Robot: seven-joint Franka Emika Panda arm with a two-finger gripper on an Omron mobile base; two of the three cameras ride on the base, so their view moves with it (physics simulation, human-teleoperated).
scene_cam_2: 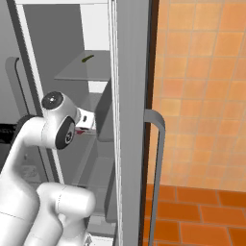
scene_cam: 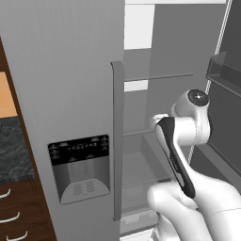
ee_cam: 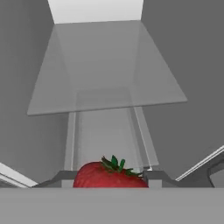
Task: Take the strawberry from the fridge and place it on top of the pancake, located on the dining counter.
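Holding the strawberry (ee_cam: 109, 176) clamped between fingers (ee_cam: 154, 177) inside the open fridge (scene_cam: 70, 70); withdrawing and carrying to pancake left.

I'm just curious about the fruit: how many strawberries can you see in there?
1. The strawberry sits between the gripper's fingertips, low in the hand view, inside the open fridge. Others may be hidden.

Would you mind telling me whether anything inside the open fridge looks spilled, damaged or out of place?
Nothing stands out. The fridge shelves sit level and nearly bare, with no spill. The strawberry looks whole, its green leaves intact, between the fingertips of the hand.
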